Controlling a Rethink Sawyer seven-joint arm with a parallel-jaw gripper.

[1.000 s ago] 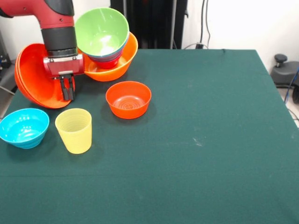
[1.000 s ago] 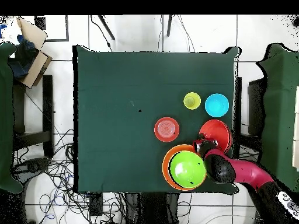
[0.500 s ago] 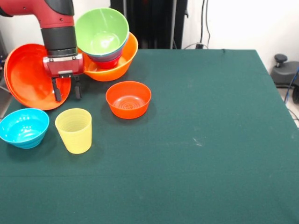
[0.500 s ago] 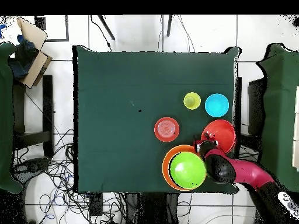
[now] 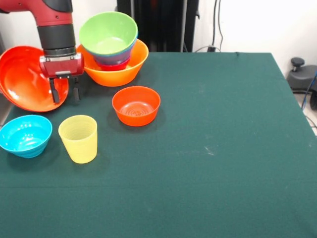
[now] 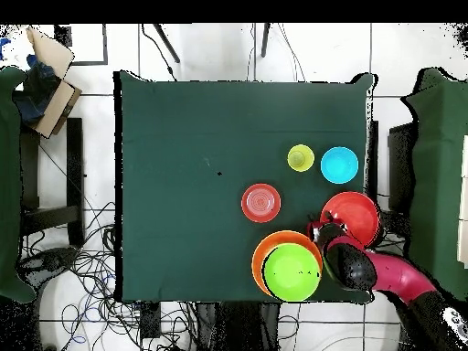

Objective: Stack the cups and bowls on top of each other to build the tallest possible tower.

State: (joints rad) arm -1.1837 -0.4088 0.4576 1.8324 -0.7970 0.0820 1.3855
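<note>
The tower is a wide light-orange bowl point(image 5: 119, 69) point(image 6: 260, 255) with a red and a blue bowl nested in it and a lime green bowl point(image 5: 108, 30) point(image 6: 292, 271) on top. My gripper point(image 5: 63, 92) point(image 6: 320, 226) hangs open just left of the tower. Its left finger stands in front of the rim of a large red-orange bowl point(image 5: 22, 79) point(image 6: 353, 216), which lies tilted at the table's edge. A small red-orange bowl point(image 5: 136, 105) point(image 6: 261, 202), a cyan bowl point(image 5: 25, 135) point(image 6: 339, 164) and the pale-yellow cup point(image 5: 78, 139) point(image 6: 301, 158) stand upright on the green cloth.
The table's left edge point(image 5: 6, 111) runs close under the large red-orange bowl. A black stand point(image 5: 158, 25) rises behind the table. Cables and a cardboard box point(image 6: 50, 82) lie on the floor around it.
My gripper has opened, let go of the large red-orange bowl's rim and risen a little. The bowl has slid toward the table's edge and tilted back. The tower has settled flatter.
</note>
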